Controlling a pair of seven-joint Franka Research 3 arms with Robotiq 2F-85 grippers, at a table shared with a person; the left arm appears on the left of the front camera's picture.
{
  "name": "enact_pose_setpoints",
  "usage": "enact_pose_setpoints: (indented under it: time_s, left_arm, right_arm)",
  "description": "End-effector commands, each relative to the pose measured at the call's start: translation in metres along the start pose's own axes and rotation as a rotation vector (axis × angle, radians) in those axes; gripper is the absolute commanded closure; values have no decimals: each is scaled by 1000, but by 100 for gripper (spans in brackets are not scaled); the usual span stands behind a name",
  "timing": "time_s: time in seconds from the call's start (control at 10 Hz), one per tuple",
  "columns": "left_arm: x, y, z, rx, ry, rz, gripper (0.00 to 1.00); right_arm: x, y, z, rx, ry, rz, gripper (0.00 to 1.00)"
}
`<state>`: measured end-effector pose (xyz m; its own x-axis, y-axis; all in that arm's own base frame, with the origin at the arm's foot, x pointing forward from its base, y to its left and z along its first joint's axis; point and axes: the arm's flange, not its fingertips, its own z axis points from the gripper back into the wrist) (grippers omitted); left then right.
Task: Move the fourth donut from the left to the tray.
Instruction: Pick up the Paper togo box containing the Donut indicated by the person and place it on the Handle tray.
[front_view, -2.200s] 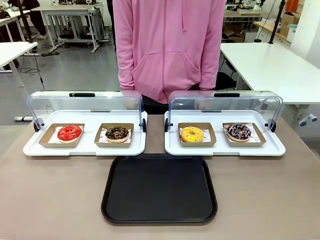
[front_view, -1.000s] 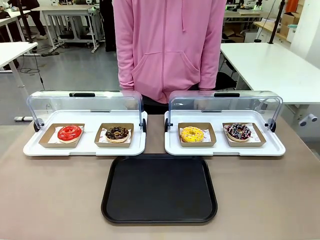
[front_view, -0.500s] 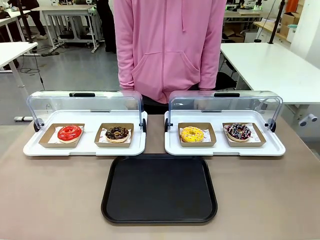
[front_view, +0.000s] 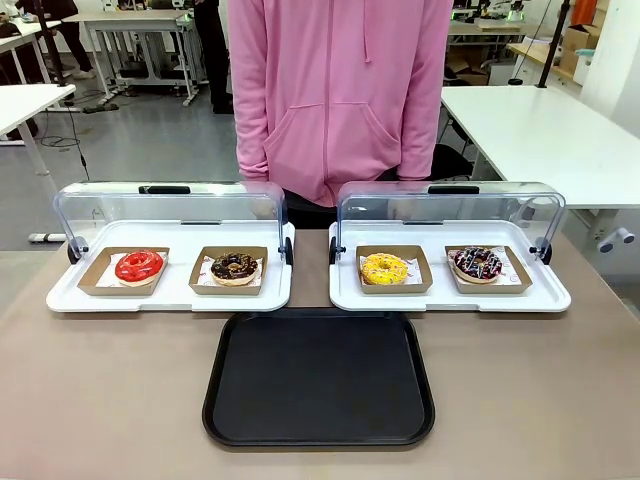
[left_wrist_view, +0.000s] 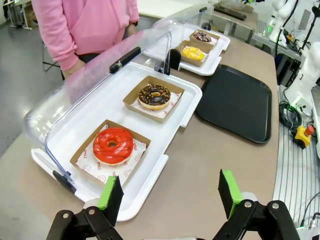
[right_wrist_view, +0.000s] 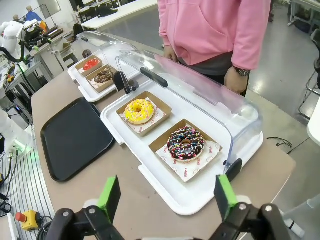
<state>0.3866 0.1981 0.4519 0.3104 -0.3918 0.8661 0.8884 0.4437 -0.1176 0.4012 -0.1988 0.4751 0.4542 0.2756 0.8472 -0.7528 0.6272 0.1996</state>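
Observation:
The fourth donut (front_view: 477, 263), dark chocolate glaze with pink and white sprinkles, lies in a brown cardboard holder at the right end of the right white display tray (front_view: 450, 297). The right wrist view looks down on this donut (right_wrist_view: 186, 143), with my right gripper (right_wrist_view: 167, 196) open above the table's near edge, short of it. The black tray (front_view: 318, 378) lies flat in front of both display trays, with nothing on it. My left gripper (left_wrist_view: 170, 192) hangs open near the red donut (left_wrist_view: 113, 145); the fourth donut (left_wrist_view: 202, 36) sits far off.
Red (front_view: 139, 265) and crumb-topped chocolate (front_view: 234, 266) donuts sit in the left display tray, a yellow one (front_view: 385, 268) left of the target. Both clear domed lids (front_view: 450, 205) are swung back. A person in a pink hoodie (front_view: 340, 90) stands behind the table, hands behind the lids.

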Motion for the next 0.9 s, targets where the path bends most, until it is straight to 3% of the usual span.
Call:
enact_pose_setpoints:
  time_s: [0.0, 0.8]
  left_arm:
    - [0, 0, 1, -9, -12, -8, 0]
    - [0, 0, 1, -9, -12, -8, 0]
  right_arm:
    - [1, -1, -1, 1, -30, 21, 0]
    - [1, -1, -1, 1, -30, 21, 0]
